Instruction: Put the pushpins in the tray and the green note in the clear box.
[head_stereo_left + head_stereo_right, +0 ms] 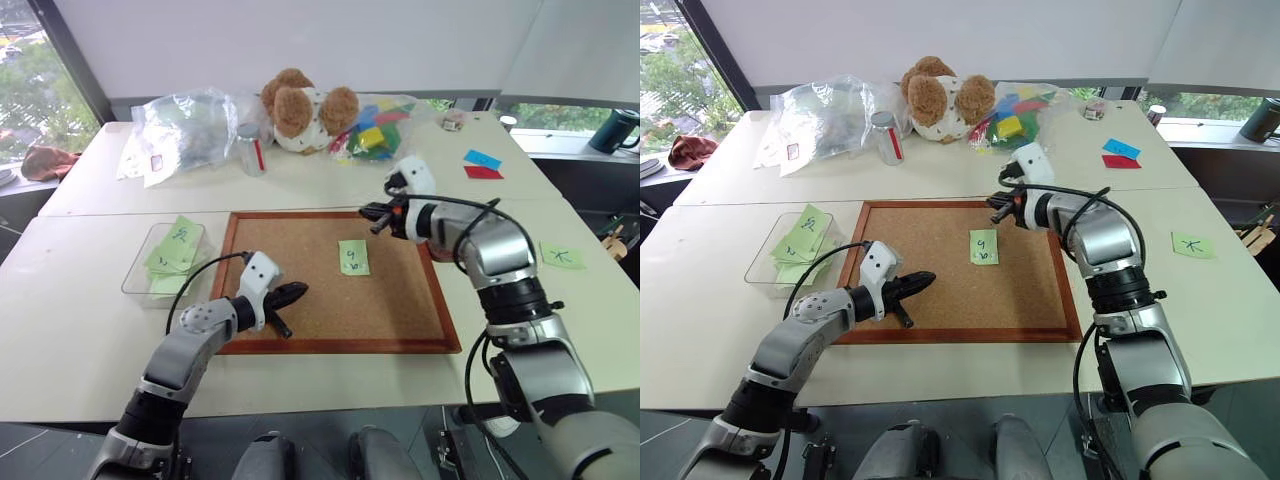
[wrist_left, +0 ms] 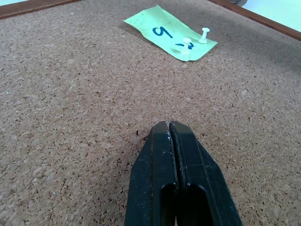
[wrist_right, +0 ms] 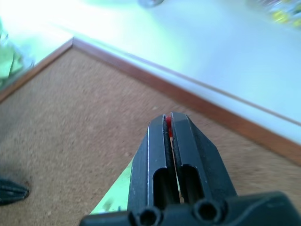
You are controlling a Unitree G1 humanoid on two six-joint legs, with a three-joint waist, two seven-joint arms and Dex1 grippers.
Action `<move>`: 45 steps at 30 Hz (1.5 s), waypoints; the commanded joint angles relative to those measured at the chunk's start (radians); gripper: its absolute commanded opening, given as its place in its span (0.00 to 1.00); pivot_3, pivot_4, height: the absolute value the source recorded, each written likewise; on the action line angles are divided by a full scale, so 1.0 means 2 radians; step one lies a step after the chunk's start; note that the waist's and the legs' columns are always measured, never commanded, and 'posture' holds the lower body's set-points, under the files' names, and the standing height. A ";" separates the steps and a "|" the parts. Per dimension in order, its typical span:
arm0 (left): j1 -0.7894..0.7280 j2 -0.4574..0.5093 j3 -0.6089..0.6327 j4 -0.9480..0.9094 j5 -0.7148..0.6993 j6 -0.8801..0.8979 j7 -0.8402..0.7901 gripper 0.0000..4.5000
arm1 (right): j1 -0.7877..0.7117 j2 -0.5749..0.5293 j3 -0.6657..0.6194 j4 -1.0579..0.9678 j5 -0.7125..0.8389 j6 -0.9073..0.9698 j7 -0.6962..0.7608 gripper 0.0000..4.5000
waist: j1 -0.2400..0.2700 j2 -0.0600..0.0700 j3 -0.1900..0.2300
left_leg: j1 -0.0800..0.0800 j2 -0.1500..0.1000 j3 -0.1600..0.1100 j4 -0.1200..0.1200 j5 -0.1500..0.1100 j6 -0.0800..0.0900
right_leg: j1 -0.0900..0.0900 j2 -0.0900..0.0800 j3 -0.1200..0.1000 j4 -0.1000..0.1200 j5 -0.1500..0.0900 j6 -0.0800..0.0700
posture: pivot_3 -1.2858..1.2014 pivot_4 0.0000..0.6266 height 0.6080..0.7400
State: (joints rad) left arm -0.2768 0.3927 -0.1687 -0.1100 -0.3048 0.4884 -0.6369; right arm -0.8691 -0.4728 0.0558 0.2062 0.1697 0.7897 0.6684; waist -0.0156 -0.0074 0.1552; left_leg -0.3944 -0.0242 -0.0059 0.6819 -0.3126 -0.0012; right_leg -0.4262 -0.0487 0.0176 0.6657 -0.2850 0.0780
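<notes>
The green note (image 1: 353, 257) marked "9" lies on the corkboard (image 1: 300, 338), right of its middle. Two white pushpins (image 2: 187, 43) (image 2: 205, 34) stand in the note's lower edge. My right gripper (image 1: 375, 213) hovers over the board's far right corner, above the note, shut on a red pushpin (image 3: 168, 128) that shows as a sliver between the fingers. My left gripper (image 1: 290, 293) is shut and empty, low over the board's near left part. The clear box (image 1: 136, 268) sits on the table left of the board with several green notes in it. The tray is partly hidden behind my right arm.
Crinkled plastic bags (image 1: 185, 128), a can (image 1: 250, 150), a plush bear (image 1: 305, 108) and a bag of coloured blocks (image 1: 375, 130) line the far table. Blue and red notes (image 1: 483, 165) and another green note (image 1: 562, 256) lie to the right.
</notes>
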 commanded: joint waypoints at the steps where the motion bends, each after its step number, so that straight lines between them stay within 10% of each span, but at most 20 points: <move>1: 0.012 0.005 -0.004 0.017 0.011 0.015 -0.001 0.00 | -0.015 -0.030 -0.037 0.022 -0.004 -0.019 -0.017 0.01 | 0.001 0.000 0.000 | 0.000 0.000 0.000 0.000 0.000 0.000 | 0.000 0.000 0.000 0.000 0.000 0.000 | 0.52 0.24 1.00; 19: 0.012 0.006 -0.006 0.015 0.016 0.014 -0.007 0.00 | -0.009 -0.076 -0.042 0.265 -0.040 -0.147 -0.020 0.01 | 0.000 0.001 -0.001 | 0.001 0.000 0.001 0.000 0.000 0.000 | 0.001 0.000 0.000 0.000 0.000 0.000 | 0.52 0.24 1.00; 28: 0.015 0.008 -0.005 0.013 0.017 0.014 -0.007 0.00 | -0.006 -0.086 -0.047 0.252 -0.037 -0.140 -0.006 0.81 | 0.000 0.001 -0.001 | 0.001 0.000 0.001 0.000 0.000 0.000 | 0.001 0.000 0.000 0.000 0.000 0.000 | 0.52 0.24 1.00; 45: 0.005 0.003 -0.003 0.024 0.015 0.010 -0.008 0.00 | 0.077 -0.111 -0.007 -0.065 0.026 -0.037 0.112 0.81 | 0.001 0.002 -0.001 | 0.001 0.000 0.000 0.000 0.000 0.000 | 0.001 0.000 0.000 0.000 0.000 0.000 | 0.52 0.24 1.00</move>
State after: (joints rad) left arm -0.2856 0.3924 -0.1720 -0.0975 -0.2924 0.4862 -0.6513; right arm -0.7217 -0.6867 0.0356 0.1626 0.1973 0.7076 0.8682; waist -0.0128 -0.0043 0.1534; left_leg -0.3926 -0.0238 -0.0050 0.6813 -0.3132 -0.0002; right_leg -0.4240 -0.0487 0.0184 0.6649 -0.2850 0.0781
